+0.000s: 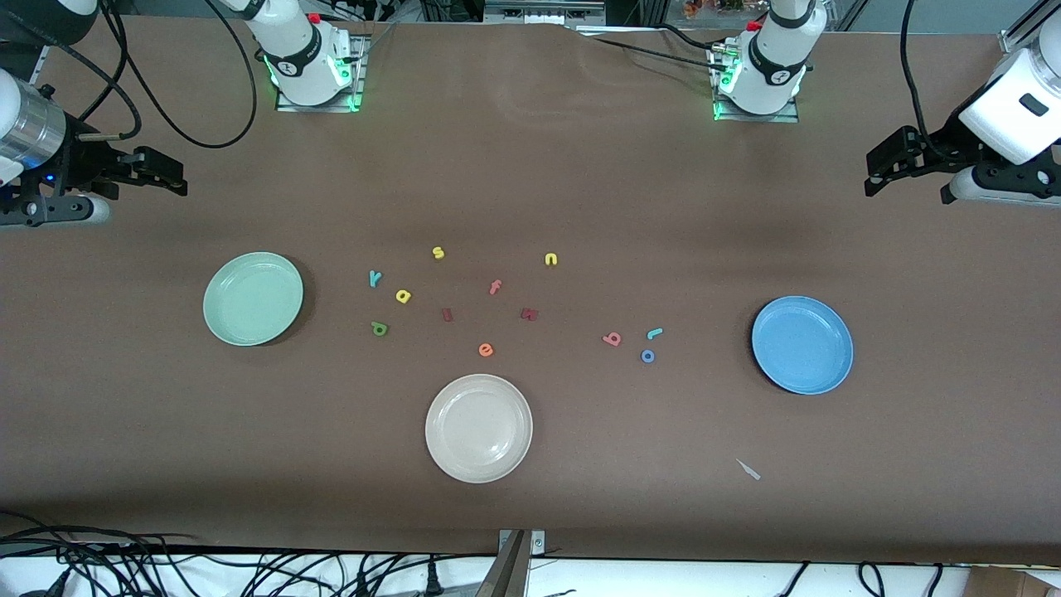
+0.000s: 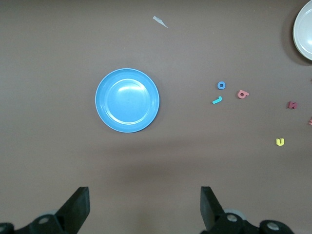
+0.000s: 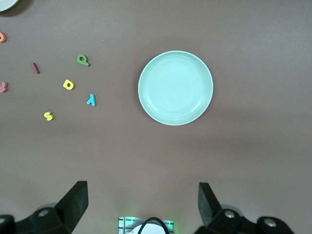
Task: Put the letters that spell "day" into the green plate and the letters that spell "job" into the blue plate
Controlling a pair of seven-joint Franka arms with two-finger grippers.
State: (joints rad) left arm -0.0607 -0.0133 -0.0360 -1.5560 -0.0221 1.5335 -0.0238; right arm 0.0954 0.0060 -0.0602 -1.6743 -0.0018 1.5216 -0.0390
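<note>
The round mint-green plate [image 1: 253,298] and the sky-blue plate [image 1: 801,345] lay empty near the table's two ends. The d [image 1: 380,329], a [image 1: 403,296] and y [image 1: 375,279] sat beside the green one; the j [image 1: 654,333], o [image 1: 647,356] and b [image 1: 612,338] lay nearer the blue. Among them lay a yellow s [image 1: 438,253], a pink f [image 1: 495,287], an orange e [image 1: 486,350] and a dark red piece [image 1: 529,313], perhaps an m. A cream plate [image 1: 478,428] sat toward the front edge. The left gripper [image 1: 887,166] and right gripper [image 1: 162,174] waited spread wide, holding nothing.

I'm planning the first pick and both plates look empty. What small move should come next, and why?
Probably lower the open left gripper toward the teal j, the job letter lying closest to the blue plate. That plate holds nothing, the j lies apart from the pink b and blue o, and both arms hang raised at the table's ends. The right gripper, also open, can wait.
</note>
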